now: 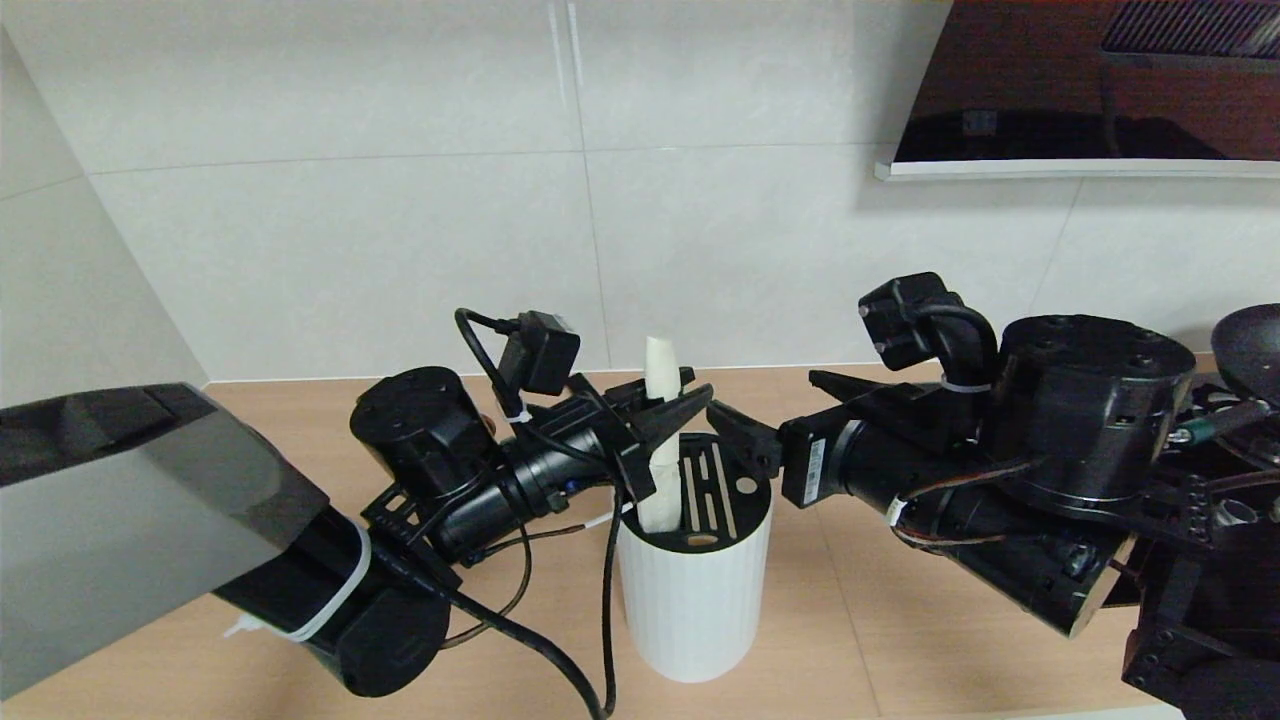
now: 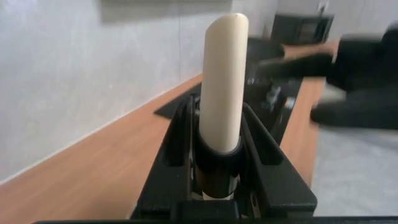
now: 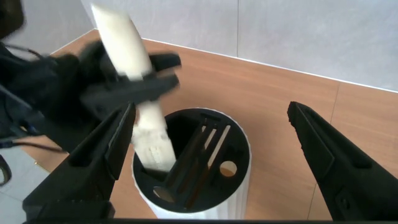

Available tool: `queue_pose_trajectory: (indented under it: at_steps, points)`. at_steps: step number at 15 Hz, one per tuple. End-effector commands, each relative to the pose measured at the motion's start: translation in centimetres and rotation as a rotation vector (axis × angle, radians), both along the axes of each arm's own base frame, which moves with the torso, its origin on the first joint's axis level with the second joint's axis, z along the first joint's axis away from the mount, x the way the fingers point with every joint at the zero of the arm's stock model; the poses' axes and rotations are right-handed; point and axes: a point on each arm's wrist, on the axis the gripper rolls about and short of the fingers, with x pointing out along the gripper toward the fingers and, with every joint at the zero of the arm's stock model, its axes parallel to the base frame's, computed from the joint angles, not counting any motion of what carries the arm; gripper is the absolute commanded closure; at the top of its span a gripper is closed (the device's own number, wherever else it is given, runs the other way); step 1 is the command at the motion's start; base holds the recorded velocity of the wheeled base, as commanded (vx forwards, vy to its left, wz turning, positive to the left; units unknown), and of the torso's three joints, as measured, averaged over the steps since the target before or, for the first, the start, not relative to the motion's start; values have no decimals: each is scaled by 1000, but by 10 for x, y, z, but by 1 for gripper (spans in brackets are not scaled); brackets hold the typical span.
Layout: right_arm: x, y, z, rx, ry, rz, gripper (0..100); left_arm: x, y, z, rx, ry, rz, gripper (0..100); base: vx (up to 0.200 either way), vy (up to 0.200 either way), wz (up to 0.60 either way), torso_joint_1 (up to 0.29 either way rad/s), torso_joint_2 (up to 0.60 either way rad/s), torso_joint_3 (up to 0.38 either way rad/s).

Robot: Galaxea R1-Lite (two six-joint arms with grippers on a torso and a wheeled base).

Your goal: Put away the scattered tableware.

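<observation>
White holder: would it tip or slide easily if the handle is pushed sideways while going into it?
The holder stands tall and narrow on the smooth counter, so a sideways push near its top could probably tip or slide it. The handle, clamped by the left gripper, enters tilted and might lever it.

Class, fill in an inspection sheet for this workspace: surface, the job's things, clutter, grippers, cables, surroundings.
Surface: light wooden countertop.
Job's things: white ribbed cylindrical holder with a black slotted top stands upright; cream rounded handle is tilted, its lower end in the holder's opening.
Clutter: dark rounded thing at the right edge, too cut off to identify.
Grippers: left gripper shut on the handle; right gripper open beside the holder's top, holding nothing.
Cables: black cables hang from the left arm, crossing before the holder.
Surroundings: pale tiled wall; dark range hood upper right.
</observation>
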Motion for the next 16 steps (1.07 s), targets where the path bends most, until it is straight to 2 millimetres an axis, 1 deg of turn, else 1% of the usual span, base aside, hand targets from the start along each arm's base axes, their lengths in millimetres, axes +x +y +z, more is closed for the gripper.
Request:
queue_pose_trajectory:
  at_steps: [1, 5, 6, 12, 16]
  points:
    - [1, 1, -1, -3, 2, 1, 0, -2, -2, -5, 10, 18, -8, 100, 0, 0, 0, 0, 0, 0]
    - [1, 1, -2, -4, 3, 1, 0, -2, -2, -4, 7, 14, -7, 100, 0, 0, 0, 0, 0, 0]
    - [1, 1, -2, -4, 3, 1, 0, -2, -2, -4, 9, 13, -6, 0, 0, 0, 0, 0, 0, 0]
    - [1, 1, -1, -3, 2, -1, 0, -3, -1, -1, 2, 11, -7, 0, 0, 0, 0, 0, 0, 0]
    - [1, 0, -1, -1, 0, -2, 0, -10, 2, 11, -23, -6, 40, 0, 0, 0, 0, 0, 0, 0]
